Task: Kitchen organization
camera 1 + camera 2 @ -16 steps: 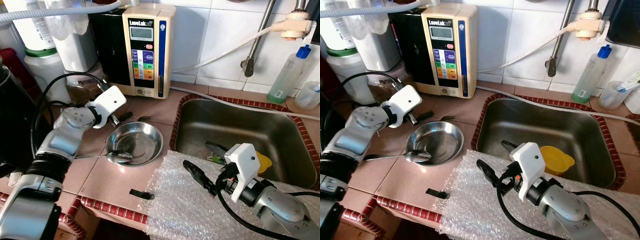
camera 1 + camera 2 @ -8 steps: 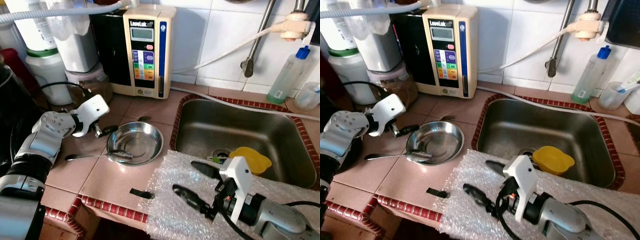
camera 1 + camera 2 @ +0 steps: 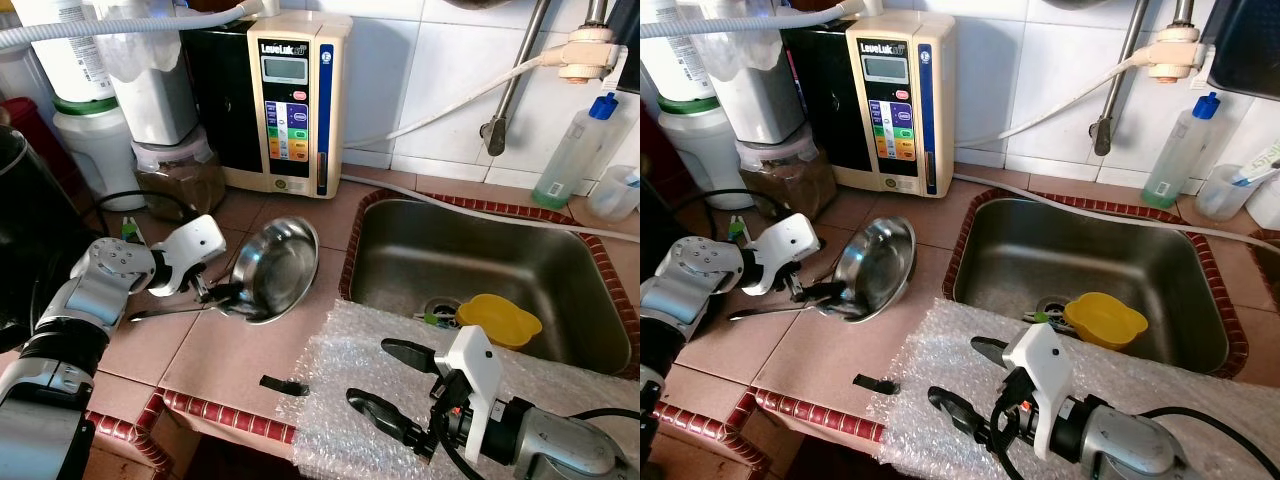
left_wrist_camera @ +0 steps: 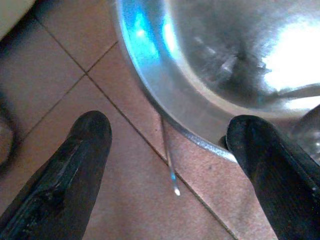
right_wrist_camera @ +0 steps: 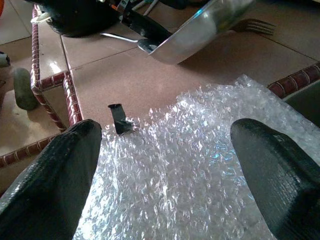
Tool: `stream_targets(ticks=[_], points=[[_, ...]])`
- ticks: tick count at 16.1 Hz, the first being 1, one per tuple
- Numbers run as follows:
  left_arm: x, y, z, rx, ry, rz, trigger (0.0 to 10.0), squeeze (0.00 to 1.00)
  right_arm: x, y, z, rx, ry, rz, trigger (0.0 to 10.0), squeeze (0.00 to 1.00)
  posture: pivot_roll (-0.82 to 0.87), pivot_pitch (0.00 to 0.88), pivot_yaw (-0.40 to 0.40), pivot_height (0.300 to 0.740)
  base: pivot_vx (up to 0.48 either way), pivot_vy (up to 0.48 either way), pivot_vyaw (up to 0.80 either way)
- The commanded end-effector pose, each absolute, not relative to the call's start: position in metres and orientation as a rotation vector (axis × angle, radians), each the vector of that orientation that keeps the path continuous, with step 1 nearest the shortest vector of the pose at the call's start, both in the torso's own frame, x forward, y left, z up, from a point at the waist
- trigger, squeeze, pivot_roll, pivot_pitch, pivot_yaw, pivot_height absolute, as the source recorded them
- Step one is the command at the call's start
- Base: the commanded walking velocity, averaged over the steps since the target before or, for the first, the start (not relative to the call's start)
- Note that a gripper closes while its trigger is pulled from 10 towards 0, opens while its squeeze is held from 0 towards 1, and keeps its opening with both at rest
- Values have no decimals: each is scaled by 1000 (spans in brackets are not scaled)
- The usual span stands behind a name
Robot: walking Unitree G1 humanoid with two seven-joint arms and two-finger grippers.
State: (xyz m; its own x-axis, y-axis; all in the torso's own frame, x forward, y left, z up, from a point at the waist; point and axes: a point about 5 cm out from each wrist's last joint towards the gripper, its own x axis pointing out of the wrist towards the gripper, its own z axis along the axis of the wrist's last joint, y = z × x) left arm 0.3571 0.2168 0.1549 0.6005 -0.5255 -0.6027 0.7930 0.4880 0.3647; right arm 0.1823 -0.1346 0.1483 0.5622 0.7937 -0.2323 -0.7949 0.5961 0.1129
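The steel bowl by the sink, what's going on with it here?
The left pincer is at the near rim of the steel bowl, which stands tipped up on edge on the tiled counter, a spoon lying beside it. The right pincer hovers open over the bubble wrap in front of the sink, holding nothing.

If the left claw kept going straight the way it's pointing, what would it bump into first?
Most likely the steel bowl. The left gripper, fingers open, points at the bowl's tilted near rim, with a fork handle on the tiles between the fingers. Depth is hard to judge; it may already touch.
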Motion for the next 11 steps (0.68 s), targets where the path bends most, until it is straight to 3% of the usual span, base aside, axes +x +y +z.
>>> stream_targets(ticks=[1, 5, 11], points=[[359, 214, 155, 650, 457, -842, 10000, 0, 180, -134, 151, -33, 262, 937, 10000, 0, 45, 38, 37, 740, 0, 0, 0], [370, 213, 170, 624, 386, -751, 10000, 0, 181, -135, 150, -53, 261, 923, 10000, 0, 46, 40, 34, 740, 0, 0, 0], [372, 218, 176, 542, 458, -718, 10000, 0, 185, -135, 152, -66, 244, 917, 10000, 0, 53, 36, 35, 740, 0, 0, 0]])
